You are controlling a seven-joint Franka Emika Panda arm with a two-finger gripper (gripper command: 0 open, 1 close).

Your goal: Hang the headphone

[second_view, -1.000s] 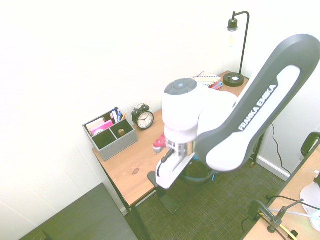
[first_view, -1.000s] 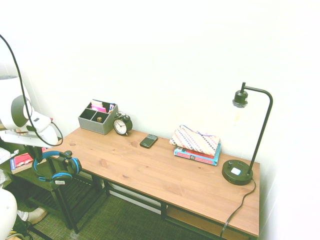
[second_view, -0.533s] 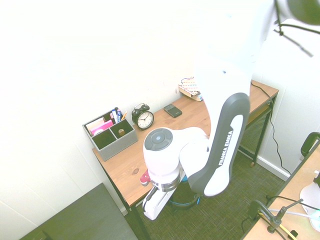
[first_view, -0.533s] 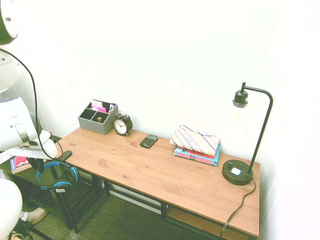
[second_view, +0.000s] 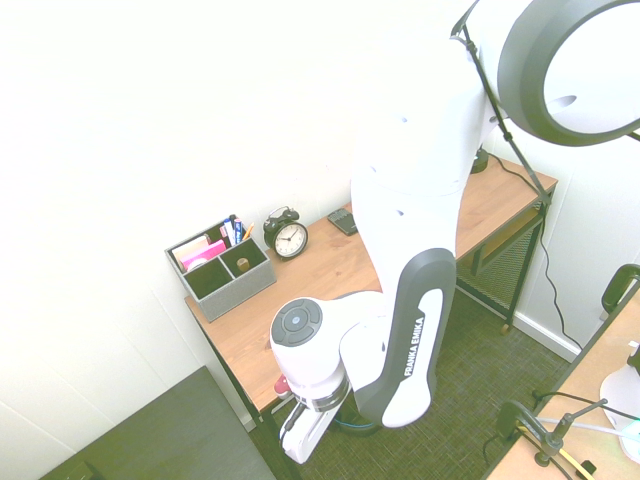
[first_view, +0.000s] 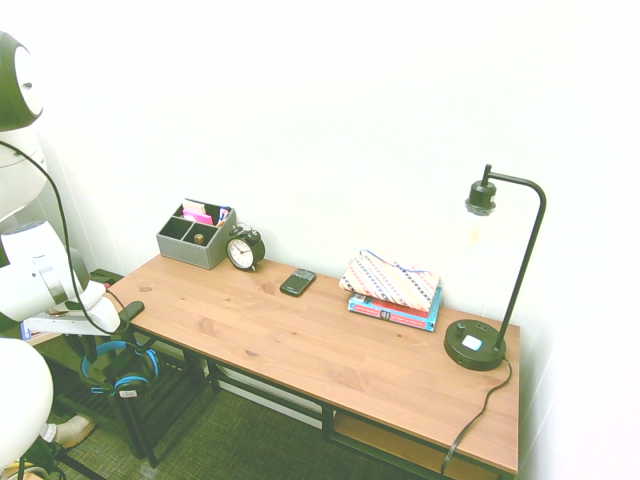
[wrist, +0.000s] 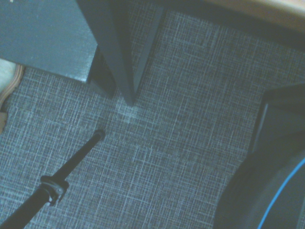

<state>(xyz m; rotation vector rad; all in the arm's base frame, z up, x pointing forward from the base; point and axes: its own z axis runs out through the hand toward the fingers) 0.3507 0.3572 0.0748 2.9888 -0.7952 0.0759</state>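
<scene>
Blue-banded headphone (first_view: 120, 372) hangs beneath my fingers (first_view: 100, 345), which are pressed together on its band, beside the tabletop (first_view: 330, 345) edge; my arm reads "FRANKA EMIKA".

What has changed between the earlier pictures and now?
The headphone has gone down: earlier it hung level with the desk edge, now it is below the desktop, beside the desk's end. The arm sank with it. The gripper's grip is hidden. The clock, phone, books and lamp stayed put.
</scene>
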